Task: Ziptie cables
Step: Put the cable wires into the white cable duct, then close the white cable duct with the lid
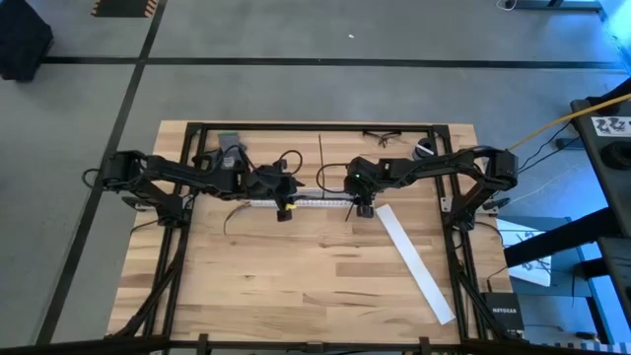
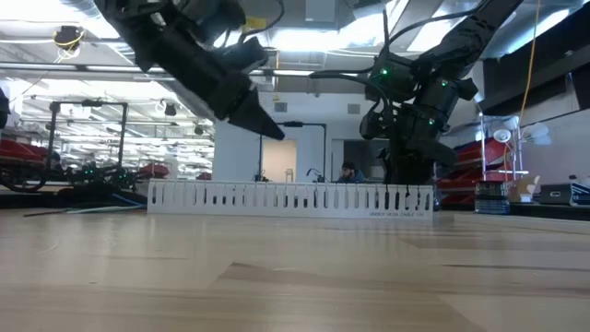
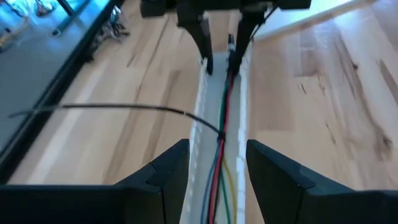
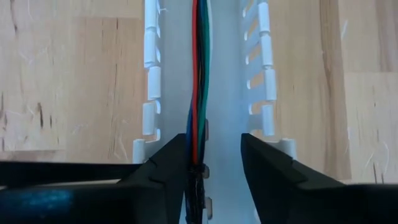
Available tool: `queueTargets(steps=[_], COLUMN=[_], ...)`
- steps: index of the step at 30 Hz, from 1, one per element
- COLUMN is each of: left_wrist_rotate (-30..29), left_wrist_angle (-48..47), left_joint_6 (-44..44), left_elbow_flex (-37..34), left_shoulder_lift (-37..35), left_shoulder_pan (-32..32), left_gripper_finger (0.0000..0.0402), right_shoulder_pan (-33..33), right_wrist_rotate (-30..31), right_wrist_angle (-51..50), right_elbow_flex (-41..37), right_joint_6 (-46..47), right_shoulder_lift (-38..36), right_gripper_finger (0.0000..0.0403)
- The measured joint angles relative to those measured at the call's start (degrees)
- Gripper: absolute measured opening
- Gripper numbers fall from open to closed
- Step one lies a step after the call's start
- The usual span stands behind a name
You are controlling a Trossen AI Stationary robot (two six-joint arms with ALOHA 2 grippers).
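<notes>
**Both grippers over the slotted channel, cables lying inside it**

I see the cables (image 4: 198, 68) running lengthwise down the middle of the white slotted channel (image 1: 301, 200), which sits on the wooden desk (image 1: 296, 276). Red, green, blue and dark strands show in the right wrist view; the left wrist view adds a yellow one.

My left gripper (image 3: 217, 168) is above the middle of the channel, its fingers (image 3: 165, 171) apart and straddling the cables, nothing gripped. A thin black ziptie (image 3: 124, 108) is looped around the cable bundle just ahead of those fingers, its tail sticking out over the channel wall.

My right gripper (image 4: 213, 163) is near one end, pointing down into the channel. Its fingers (image 4: 168, 162) are spread on either side of the bundle; I cannot tell whether they touch the wires. They are not clamped on anything I can make out.

In the high view the two arms meet over the channel from opposite sides. A long white flat strip (image 1: 418, 264) lies diagonally on the desk near the right arm. The thin dark strip (image 1: 321, 155) behind the channel is the tail of that same ziptie.
</notes>
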Motion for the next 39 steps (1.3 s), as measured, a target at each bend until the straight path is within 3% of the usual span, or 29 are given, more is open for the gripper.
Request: queueTargets(steps=[11,27,39], left_wrist_rotate=[-0.04,-0.07,-0.07], left_wrist_angle=[-0.48,-0.90,-0.86], left_joint_6=[-0.88,-1.78,-2.19], left_elbow_flex=[-1.63,-1.63,-1.63], left_shoulder_lift=[0.07,0.04,0.04], left_shoulder_pan=[0.04,0.04,0.04], left_gripper_finger=[0.0151,0.0150,0.0150], right_shoulder_pan=[0.00,0.00,0.52], right_wrist_rotate=[0.04,2.53,3.61], right_wrist_angle=[-7.38,-23.23,-41.80], right_elbow_flex=[5.31,14.36,21.19], right_joint_6=[-0.13,0.10,5.92], right_shoulder_lift=[0.00,0.02,-1.71], right_gripper_finger=[0.0219,0.0222,0.0222])
